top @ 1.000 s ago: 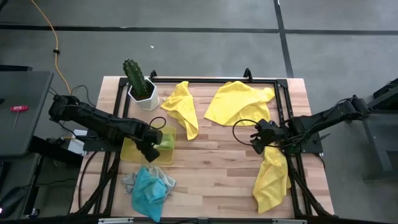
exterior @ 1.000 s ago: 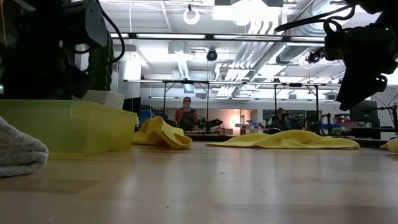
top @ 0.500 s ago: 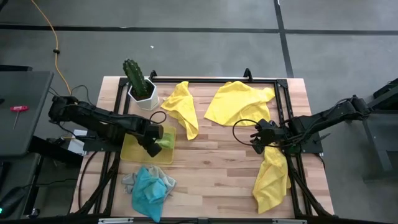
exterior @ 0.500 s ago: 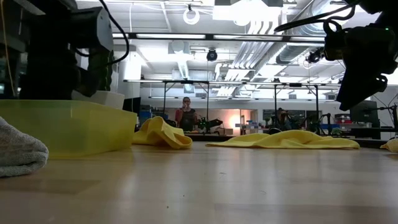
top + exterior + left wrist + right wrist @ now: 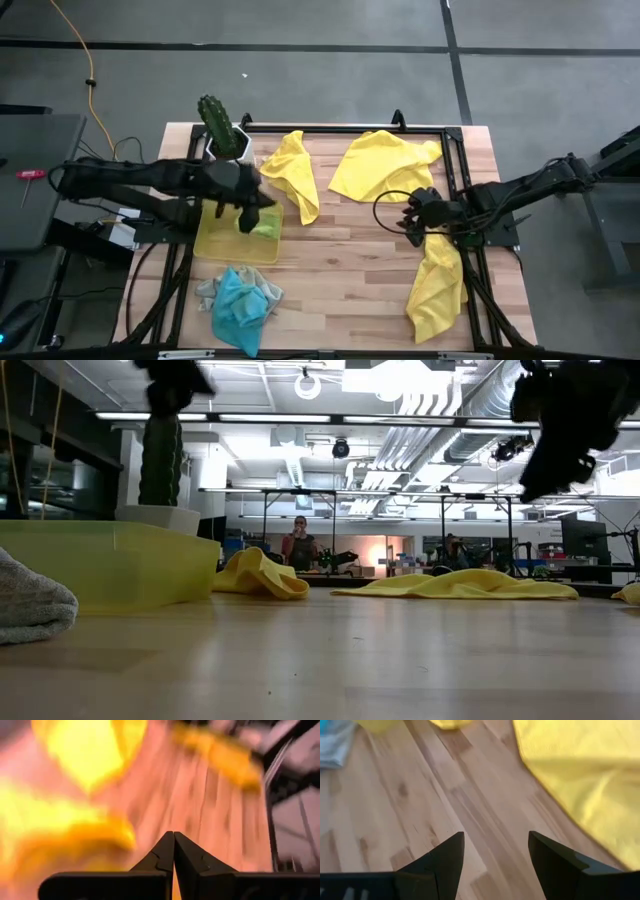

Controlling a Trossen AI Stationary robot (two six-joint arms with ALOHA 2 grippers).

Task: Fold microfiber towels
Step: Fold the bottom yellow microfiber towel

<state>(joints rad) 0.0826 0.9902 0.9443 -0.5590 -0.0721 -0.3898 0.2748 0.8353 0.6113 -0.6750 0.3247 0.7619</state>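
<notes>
We're in a big open lab or workshop hall: exposed silver ceiling ducts (image 5: pixel 440 435), long strip lights (image 5: pixel 300 418), rows of metal-framed workbenches (image 5: pixel 300 530) with people at them, a bare grey concrete floor (image 5: pixel 320 80), and a butcher-block wooden table (image 5: pixel 350 260) on a black frame.

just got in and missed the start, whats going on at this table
A two-armed robot is folding microfiber towels. The left gripper, shut and empty, is over the yellow tray holding a lime green towel. The right gripper hovers open over bare wood beside a yellow towel. Other towels lie unfolded.
</notes>
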